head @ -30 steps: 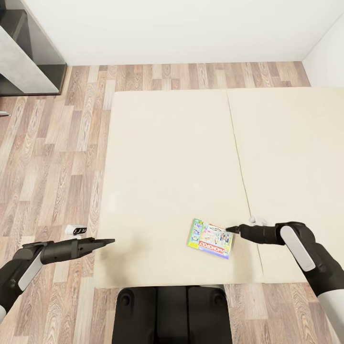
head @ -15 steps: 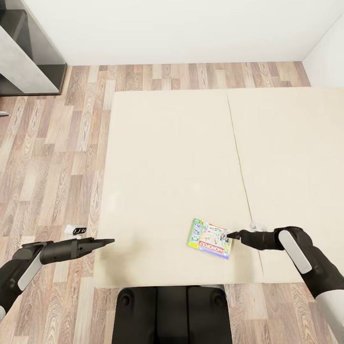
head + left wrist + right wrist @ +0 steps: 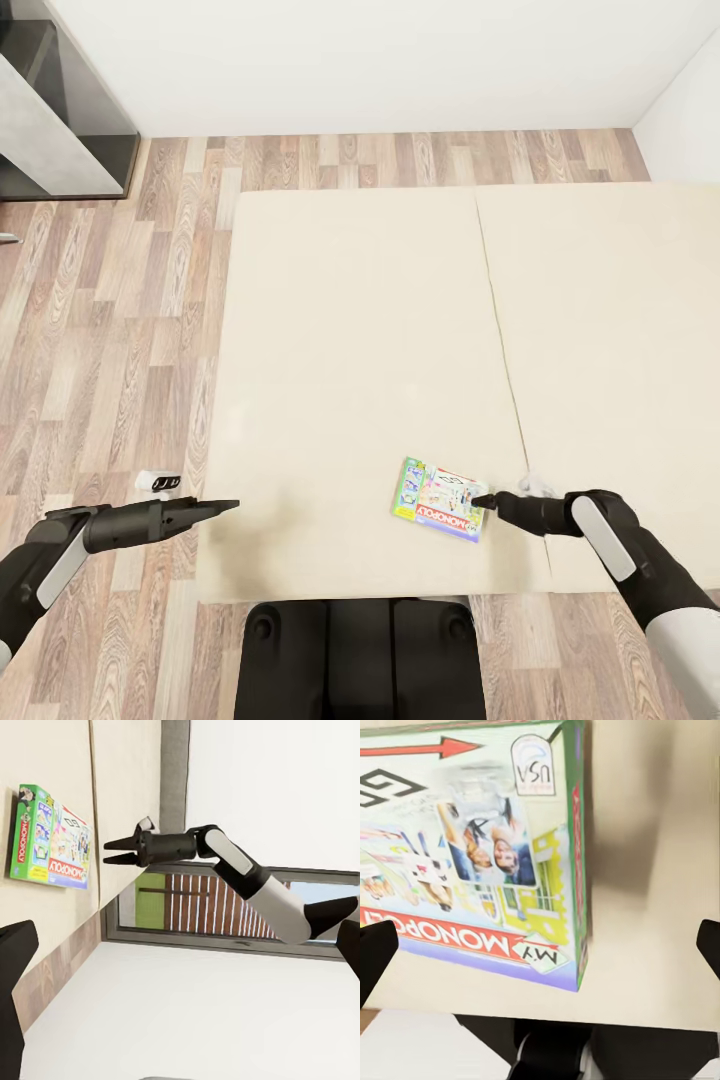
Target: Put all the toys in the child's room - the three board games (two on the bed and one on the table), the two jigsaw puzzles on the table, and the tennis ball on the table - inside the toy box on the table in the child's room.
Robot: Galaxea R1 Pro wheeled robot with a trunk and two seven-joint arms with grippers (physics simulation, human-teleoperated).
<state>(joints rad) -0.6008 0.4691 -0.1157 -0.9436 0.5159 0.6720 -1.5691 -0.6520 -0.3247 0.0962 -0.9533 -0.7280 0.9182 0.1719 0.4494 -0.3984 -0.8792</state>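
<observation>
Taking the bed [image 3: 360, 330] as the landmark and reading from its left side across: the left gripper [image 3: 225, 507] is hovering level just at the bed's left edge, near the foot corner, well apart from the game. Its fingers are lining up to a single point in the head view, but the jaws are wide open and holding nothing; judging by the pose, that arm is simply parked out of the way while the other works.

Further right on the mattress, near the bed's foot edge and just left of the mattress seam, the board game [image 3: 441, 499] is lying flat, slightly askew. It is a thin rectangular box with a green border, a busy picture of children on the lid, and a red band reading "My Monopoly"; the right wrist view is showing the same lid [image 3: 472, 855] close up.

Just beside the box's right edge, the right gripper [image 3: 482, 497] is reaching in low over the mattress, wrist turned toward the game. The left wrist view is showing its two fingers [image 3: 118, 844] parted with a clear gap, so the jaws are standing open and empty, apparently lining up to slip over the box's edge for a pinch.
</observation>
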